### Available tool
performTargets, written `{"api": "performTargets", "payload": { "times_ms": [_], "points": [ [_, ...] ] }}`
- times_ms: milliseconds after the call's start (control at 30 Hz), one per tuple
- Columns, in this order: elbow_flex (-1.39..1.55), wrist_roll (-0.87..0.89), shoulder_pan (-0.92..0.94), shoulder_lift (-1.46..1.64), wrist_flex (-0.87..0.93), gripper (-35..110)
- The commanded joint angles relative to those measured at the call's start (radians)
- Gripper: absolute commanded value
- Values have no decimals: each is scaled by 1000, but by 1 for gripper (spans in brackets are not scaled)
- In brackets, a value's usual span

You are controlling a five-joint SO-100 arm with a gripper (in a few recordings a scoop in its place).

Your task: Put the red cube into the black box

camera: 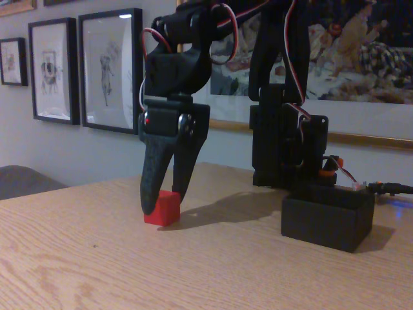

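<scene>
Fixed view. Tool (163,205) points straight down, fingertips at tabletop (97,265) level, bracketing the red cube (162,208). Left finger overlaps the cube's left face; right finger tip sits at its upper right corner. Jaws narrowed around the cube, but whether they actually clamp it, cannot tell. Cube rests on the tabletop, well left of the black box (328,221), which sits in front of the arm's base.

Risks, as judged: the right finger seems to catch only a corner, so the cube could twist or pop out on lift. A loose hold could drop it during the swing right. A low carry could strike the box's near wall.
</scene>
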Motion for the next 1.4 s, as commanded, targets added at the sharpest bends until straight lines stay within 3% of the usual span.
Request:
{"api": "performTargets", "payload": {
  "times_ms": [0,500,700,1000,1367],
  "points": [
    [-38,11,2,-8,8,26],
    [-55,11,-5,-25,-18,2],
    [-97,-2,34,206,178,0],
    [-334,-195,382,348,558,0],
    [-242,-442,801,233,491,0]
  ]
}}
